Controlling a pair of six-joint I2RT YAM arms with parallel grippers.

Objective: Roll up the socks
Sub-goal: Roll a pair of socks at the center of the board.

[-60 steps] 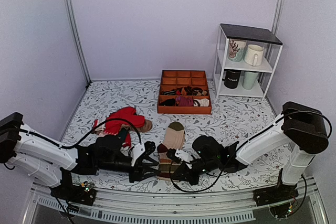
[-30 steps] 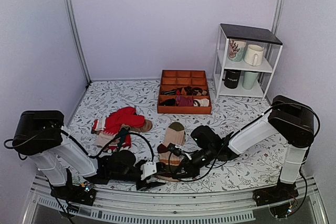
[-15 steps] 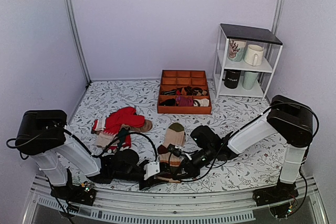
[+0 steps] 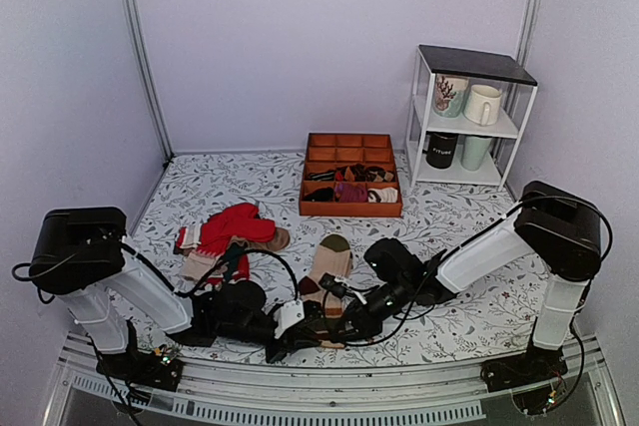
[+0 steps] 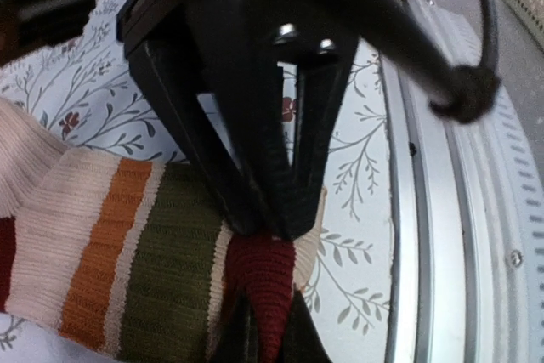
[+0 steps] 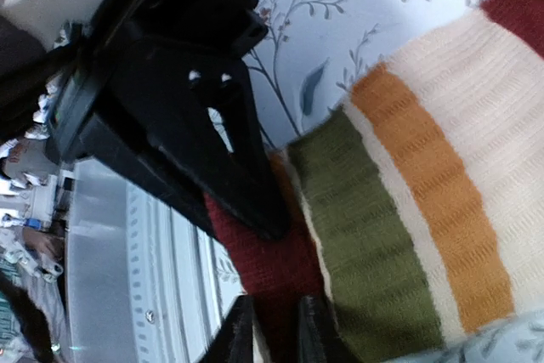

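Observation:
The socks (image 4: pixel 327 264) lie lengthwise near the table's front edge, beige with olive, brown and cream stripes (image 5: pixel 127 244) (image 6: pixel 425 210). Their dark maroon cuff end points toward the arms. My left gripper (image 4: pixel 303 330) (image 5: pixel 268 342) is shut on a pinched fold of the maroon cuff. My right gripper (image 4: pixel 335 320) (image 6: pixel 276 337) meets it head-on from the right. Its fingers hold the same maroon cuff between them with only a narrow gap. Each wrist view shows the other gripper's black fingertips pressing on the cuff just ahead.
Bright red socks (image 4: pixel 238 226) lie left of the striped pair. An orange divided tray (image 4: pixel 349 213) with small sock bundles sits behind. A white shelf (image 4: pixel 423 107) with mugs stands at the back right. The metal table rail (image 4: pixel 329 401) runs close under both grippers.
My left gripper slid right to the cuff end and closed on the maroon cuff. The right gripper stayed at the cuff, shifting only slightly.

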